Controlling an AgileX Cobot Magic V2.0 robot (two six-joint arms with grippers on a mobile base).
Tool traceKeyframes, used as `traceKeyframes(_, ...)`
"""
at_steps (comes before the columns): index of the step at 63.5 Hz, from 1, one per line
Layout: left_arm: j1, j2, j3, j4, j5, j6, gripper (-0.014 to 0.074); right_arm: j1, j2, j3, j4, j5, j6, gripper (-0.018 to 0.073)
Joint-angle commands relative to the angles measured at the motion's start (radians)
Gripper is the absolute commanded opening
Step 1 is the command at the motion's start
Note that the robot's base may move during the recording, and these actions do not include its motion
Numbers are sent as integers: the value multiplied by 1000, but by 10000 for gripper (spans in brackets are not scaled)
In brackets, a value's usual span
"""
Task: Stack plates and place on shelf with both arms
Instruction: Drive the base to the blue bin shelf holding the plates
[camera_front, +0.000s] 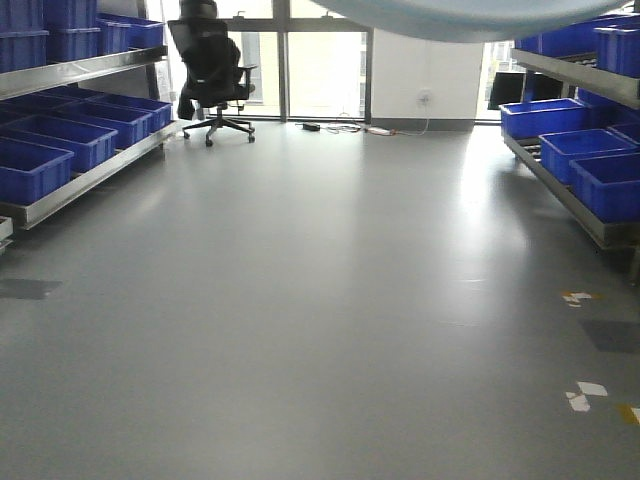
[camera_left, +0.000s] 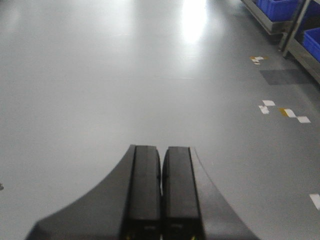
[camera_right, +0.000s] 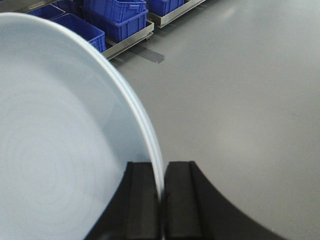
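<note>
R fingers (camera_right: 145, 200) clamped on rim of plate (camera_right: 60, 150), held aloft over floor (camera_right: 240, 100), no bench in view; L fingers (camera_left: 145, 190) pressed together, empty: hold pinch firm, plate level, travel slow.

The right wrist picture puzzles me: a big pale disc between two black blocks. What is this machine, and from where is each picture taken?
It is a robot with two arms; each wrist carries a camera looking along its pincer. The black blocks are the right pincer, shut on the rim of a pale plate. The left pincer is shut and empty above grey floor. The front camera looks ahead: blue crates on racks at both sides, the plate's edge at the top.
</note>
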Motion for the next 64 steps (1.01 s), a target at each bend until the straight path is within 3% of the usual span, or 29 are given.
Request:
traceKeyframes(1,0,6,-29,-8,-85,-11,84,-3,-10,-28,22,-83,-3,57)
traceKeyframes(64,0,6,-29,-8,-85,-11,84,-3,-10,-28,22,-83,-3,57)
